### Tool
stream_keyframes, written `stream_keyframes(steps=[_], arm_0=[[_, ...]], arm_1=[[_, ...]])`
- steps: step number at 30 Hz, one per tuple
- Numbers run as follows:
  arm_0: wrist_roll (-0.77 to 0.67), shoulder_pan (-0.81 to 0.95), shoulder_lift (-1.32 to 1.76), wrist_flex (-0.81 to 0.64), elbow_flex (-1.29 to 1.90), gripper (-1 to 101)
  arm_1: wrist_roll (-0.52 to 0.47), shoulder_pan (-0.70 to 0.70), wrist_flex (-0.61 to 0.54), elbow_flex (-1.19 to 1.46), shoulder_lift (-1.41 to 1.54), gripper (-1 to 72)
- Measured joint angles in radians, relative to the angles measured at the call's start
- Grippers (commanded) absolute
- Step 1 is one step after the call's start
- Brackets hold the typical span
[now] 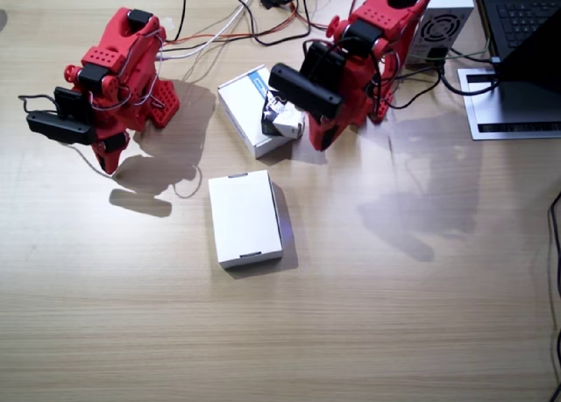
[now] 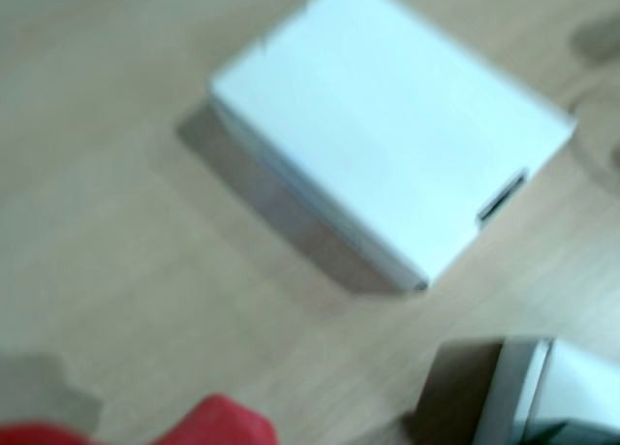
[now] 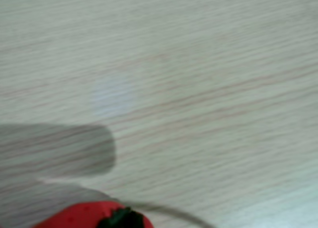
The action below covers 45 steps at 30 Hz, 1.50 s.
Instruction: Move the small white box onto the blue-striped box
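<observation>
The small white box [image 1: 281,118], tiny with dark printed faces, hangs tilted over the right edge of the blue-striped box [image 1: 245,100]. My left gripper [image 1: 289,122] is beside it, not holding it, just above that flat box. A blurred white box corner [image 2: 528,392] shows at the bottom right of a wrist view; I cannot tell which box it is. A red fingertip [image 2: 223,424] shows at that view's bottom edge. My right gripper [image 1: 107,157] is folded down at its base, shut and holding nothing. Another wrist view shows only bare wood and a red part [image 3: 89,215].
A large plain white flat box [image 1: 245,218] [image 2: 387,135] lies in front of the two arms. Cables [image 1: 237,17] run along the far edge. A grey power unit [image 1: 443,21] and a laptop [image 1: 517,43] stand beside the left arm.
</observation>
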Motion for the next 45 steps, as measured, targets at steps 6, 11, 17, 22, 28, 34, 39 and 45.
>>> stream_keyframes(steps=[6,11,17,22,28,34,39,45], arm_0=[[0.034,-0.147,0.017,-0.169,0.219,0],[0.190,-0.407,-0.055,-0.440,0.440,0],[0.322,-0.571,-0.186,-0.601,0.492,0],[0.574,-0.698,0.009,-0.762,0.704,0],[0.696,-0.713,0.710,-0.528,0.979,0],[0.715,-0.592,0.968,-0.169,1.019,0],[0.716,-0.592,0.977,-0.160,1.031,0],[0.716,-0.595,0.977,-0.160,1.031,0]], arm_1=[[0.000,-0.005,0.003,0.000,0.000,0.2],[-0.021,-0.005,0.006,0.000,0.000,0.4],[-0.025,-0.031,0.017,0.000,0.002,7.7],[0.055,-0.011,0.025,0.000,0.002,14.3],[0.055,-0.067,0.025,0.000,0.002,10.1],[0.031,-0.077,0.025,0.000,0.002,9.3],[0.006,-0.078,0.025,0.000,0.002,9.3],[0.006,-0.078,0.025,0.000,0.002,9.3]])
